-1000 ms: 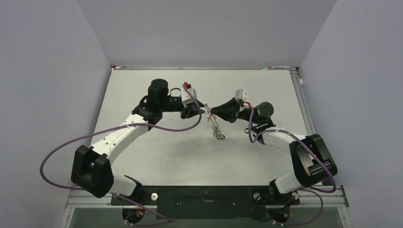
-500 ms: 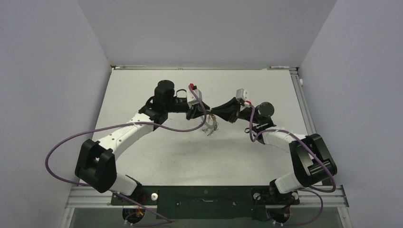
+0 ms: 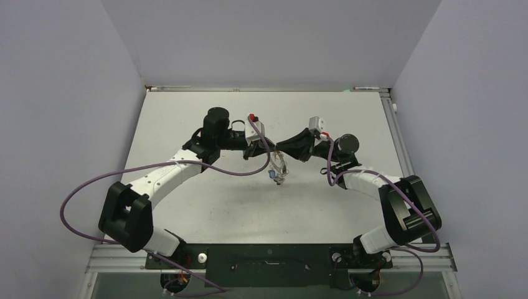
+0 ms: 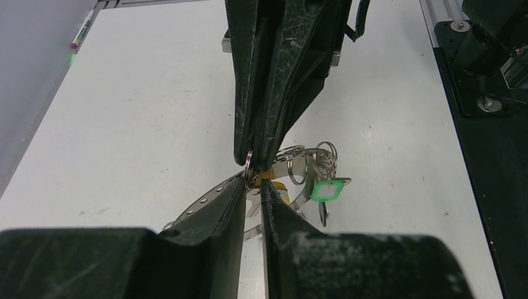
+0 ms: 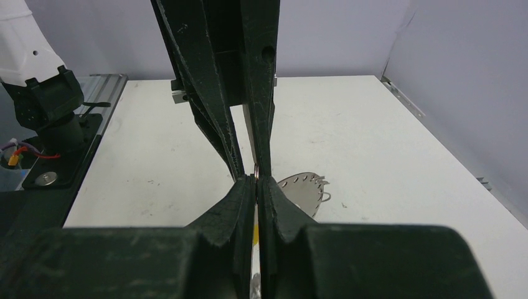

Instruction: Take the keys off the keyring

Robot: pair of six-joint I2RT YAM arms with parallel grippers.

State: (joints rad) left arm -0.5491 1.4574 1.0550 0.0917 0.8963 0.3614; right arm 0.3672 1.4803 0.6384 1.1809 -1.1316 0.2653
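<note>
Both grippers meet tip to tip above the table's middle. My left gripper [image 3: 268, 149] [image 4: 252, 182] is closing on a small split ring [image 4: 249, 168] of the key bundle. My right gripper [image 3: 278, 149] [image 5: 256, 180] is shut on a small split ring above a yellow-headed key [image 4: 276, 184], whose yellow head and silver blade show between its fingers. The keyring [image 4: 202, 202], a wide flat grey ring with small holes along its edge, hangs under the tips and also shows in the right wrist view [image 5: 305, 190]. A green-headed key [image 4: 325, 190] dangles from it. The bundle [image 3: 276, 171] hangs above the table.
The white table [image 3: 205, 205] has grey walls on three sides and a metal rail [image 3: 398, 137] along its right edge. The arm bases and a black mounting bar [image 3: 268, 265] sit at the near edge. Purple cables loop beside both arms.
My left gripper has moved right and closed in on the bundle at the right gripper's tips. The hanging bundle is still just under the tips.
</note>
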